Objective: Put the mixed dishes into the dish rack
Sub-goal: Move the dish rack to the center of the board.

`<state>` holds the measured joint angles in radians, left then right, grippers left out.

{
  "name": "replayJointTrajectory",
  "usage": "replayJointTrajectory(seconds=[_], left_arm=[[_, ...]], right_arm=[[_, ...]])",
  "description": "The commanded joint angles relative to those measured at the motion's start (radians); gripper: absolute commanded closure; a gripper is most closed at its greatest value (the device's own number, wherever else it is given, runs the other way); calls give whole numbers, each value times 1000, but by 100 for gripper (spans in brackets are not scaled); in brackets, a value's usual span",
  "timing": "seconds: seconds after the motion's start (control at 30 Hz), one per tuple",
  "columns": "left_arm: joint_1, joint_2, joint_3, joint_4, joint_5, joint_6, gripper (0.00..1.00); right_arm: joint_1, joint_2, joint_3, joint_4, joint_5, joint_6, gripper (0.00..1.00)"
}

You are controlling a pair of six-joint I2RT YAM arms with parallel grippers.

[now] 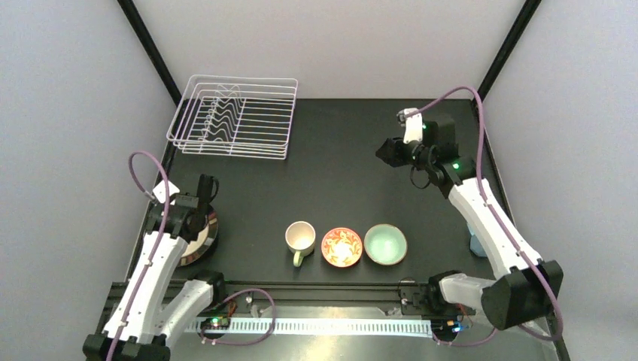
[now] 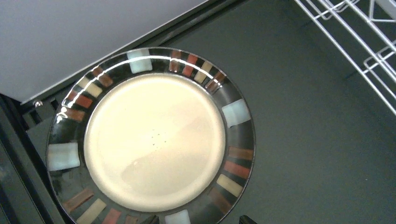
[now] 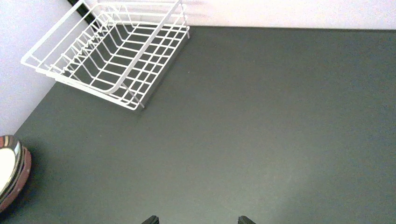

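The white wire dish rack (image 1: 233, 120) stands at the back left with nothing in it; it also shows in the wrist views as dish rack (image 2: 355, 42) and dish rack (image 3: 109, 56). A cream plate with a dark striped rim (image 2: 152, 140) tops a stack of plates (image 1: 202, 242) at the left edge. My left gripper (image 1: 205, 195) hovers open over it, its tips (image 2: 197, 220) either side of the plate's near rim. In a row at the front stand a cream mug (image 1: 299, 239), a red-orange bowl (image 1: 341, 247) and a mint bowl (image 1: 385, 244). My right gripper (image 1: 386, 153) is open and holds nothing, gripper (image 3: 196, 220) above bare table.
A blue mug (image 1: 475, 244) is mostly hidden behind the right arm at the table's right edge. White walls and black frame posts close in the back corners. The plate stack (image 3: 9, 172) shows a reddish lower rim.
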<state>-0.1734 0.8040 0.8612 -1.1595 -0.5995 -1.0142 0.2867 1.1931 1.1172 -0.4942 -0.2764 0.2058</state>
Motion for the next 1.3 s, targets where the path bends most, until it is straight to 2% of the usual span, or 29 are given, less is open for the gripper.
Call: replayJointTrajectory(seconds=[0.0,0.17,0.3,0.5,0.8,1.03,1.1,1.27], left_arm=[[70,-14,-39,61,79,9,1],[165,-11,-86,127,169,48,1],[266,11,-124,195,253,88,1],[346,43,-128,284,327,129,1],[379,42,-150,417,442,142,1],[379,24,-172,504,498,120,1],[379,25,-174,523,516,119,1],[379,8,-176,542,545,108,1]], right_arm=[[8,70,67,4,-83,-21,2],[11,201,159,-1,-160,-39,2],[55,337,281,-25,-153,-51,2],[161,586,512,-79,-114,-53,2],[250,895,858,-133,-103,-3,2],[301,1146,1251,-265,-98,6,2],[307,1184,1299,-271,-96,20,2],[315,1224,1303,-239,-89,53,3]])
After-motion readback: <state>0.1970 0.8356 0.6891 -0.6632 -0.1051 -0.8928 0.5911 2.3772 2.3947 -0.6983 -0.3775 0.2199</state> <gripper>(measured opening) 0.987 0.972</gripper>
